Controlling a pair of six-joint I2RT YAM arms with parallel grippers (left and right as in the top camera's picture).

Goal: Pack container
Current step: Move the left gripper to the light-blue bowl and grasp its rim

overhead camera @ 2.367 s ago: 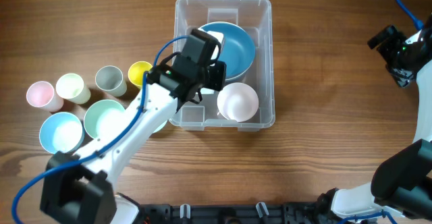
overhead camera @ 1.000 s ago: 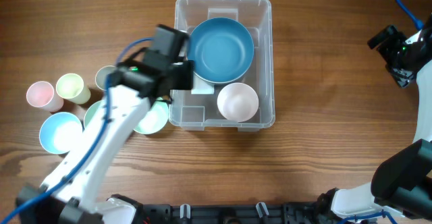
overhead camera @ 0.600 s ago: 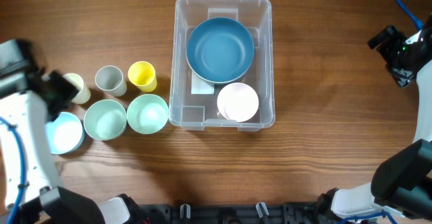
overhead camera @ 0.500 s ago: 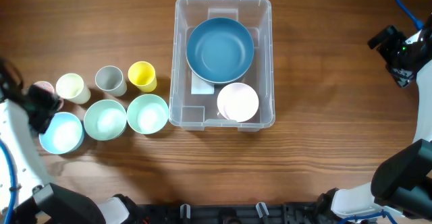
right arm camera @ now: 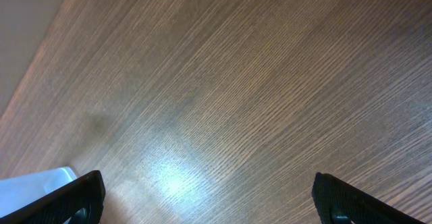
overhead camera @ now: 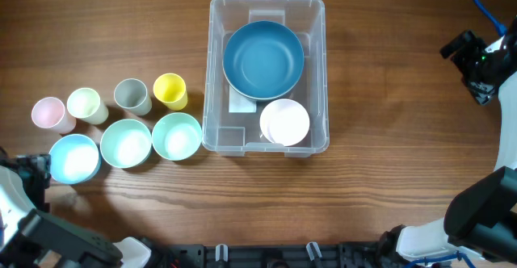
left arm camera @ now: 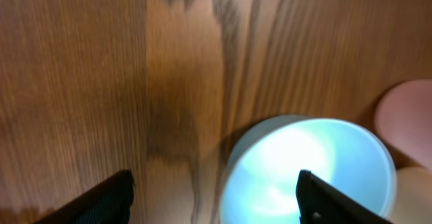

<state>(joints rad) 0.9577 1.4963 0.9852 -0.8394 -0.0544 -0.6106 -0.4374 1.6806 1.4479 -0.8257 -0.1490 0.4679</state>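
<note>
Clear container (overhead camera: 267, 10) holds blue bowl (overhead camera: 263, 58) and, seemingly, a white bowl (overhead camera: 284, 122).

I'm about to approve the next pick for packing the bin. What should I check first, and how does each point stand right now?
1. The left claw is open and empty: ok.
2. The right claw is open, empty and away from the container: ok.
3. Room in the container: ok. There is bare floor beside the white bowl, in front of the blue bowl.
4. The light blue bowl is upright and in the left claw's view: ok.
5. Height of the left claw above that bowl: cannot tell, the picture is blurred.
</note>
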